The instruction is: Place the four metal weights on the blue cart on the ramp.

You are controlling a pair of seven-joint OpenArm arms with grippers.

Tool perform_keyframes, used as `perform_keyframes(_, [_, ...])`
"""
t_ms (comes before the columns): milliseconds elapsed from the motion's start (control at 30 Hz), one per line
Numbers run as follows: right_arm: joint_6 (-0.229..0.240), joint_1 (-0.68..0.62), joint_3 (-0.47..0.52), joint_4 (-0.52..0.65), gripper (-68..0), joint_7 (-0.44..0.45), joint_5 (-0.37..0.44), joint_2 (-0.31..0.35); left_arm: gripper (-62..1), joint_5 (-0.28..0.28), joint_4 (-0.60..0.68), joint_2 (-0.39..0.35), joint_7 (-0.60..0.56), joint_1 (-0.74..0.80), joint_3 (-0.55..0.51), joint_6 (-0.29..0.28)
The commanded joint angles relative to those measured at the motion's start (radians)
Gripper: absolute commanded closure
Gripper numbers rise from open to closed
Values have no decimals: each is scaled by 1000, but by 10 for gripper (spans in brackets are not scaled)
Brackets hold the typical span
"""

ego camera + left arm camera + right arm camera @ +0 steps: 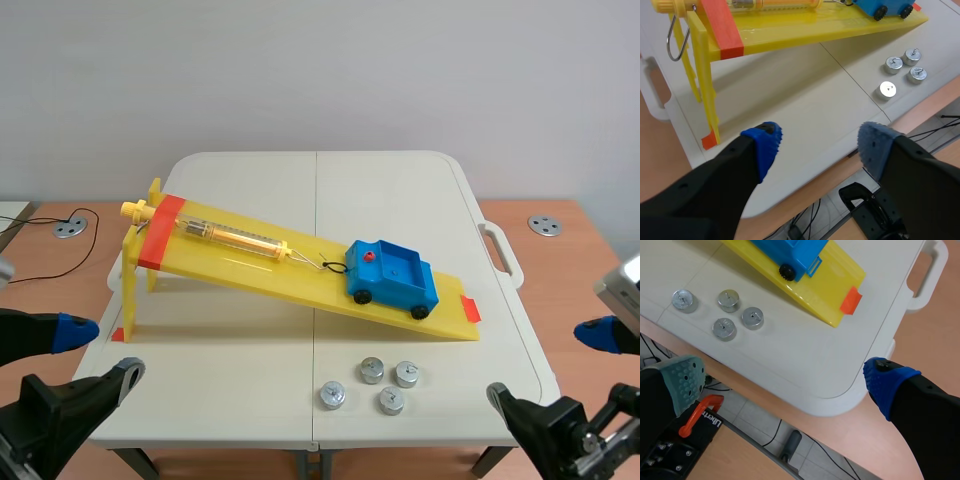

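Progress: we see nothing loaded; all four weights [371,370] lie on the surface [400,190] beside the ramp [250,262].
Cart: blue cart [395,275] empty, low on the ramp.
Hands: left hand [817,145] half closed, right hand [785,375] spread, both empty.

Left hand [819,145] and right hand [785,377] both hover low, the left half closed, the right spread wide

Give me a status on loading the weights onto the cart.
Done: nothing; the blue cart on the ramp is unloaded. In hand: nothing; both arms' jaws stand empty. Left: all four metal weights, lying on the table in front of the ramp.
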Motion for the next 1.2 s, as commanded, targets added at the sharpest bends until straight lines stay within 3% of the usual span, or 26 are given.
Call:
perform_keyframes(0, [18,60,-23,109,-648,78,16,-4,-308,-76,74,23,-68,9,-16,-18])
perform_keyframes(167, [17,103,-117,109,-643,54,-71,-43,-138,-74,72,52,-24,-23,-16,-17])
perform_keyframes(300, [17,126,-185,109,-500,50,-127,-66,-42,-74,72,66,-8,-23,-16,-17])
perform_keyframes(367, [17,140,-212,107,-419,45,-137,-80,-40,-74,72,71,10,-23,-16,-17])
perform_keyframes(433, [18,160,-238,97,-384,44,-137,-99,-40,-74,72,76,19,-23,-16,-17])
perform_keyframes(667, [17,236,-306,19,-378,-24,-158,-170,-40,-74,72,88,23,-23,-16,-18])
perform_keyframes(933, [16,332,-377,-82,-361,-22,-213,-233,-40,-74,72,88,23,-23,-16,-18])
perform_keyframes(1167, [-31,399,-434,-174,-346,-6,-275,-282,-40,-74,72,88,23,-23,-16,-18])
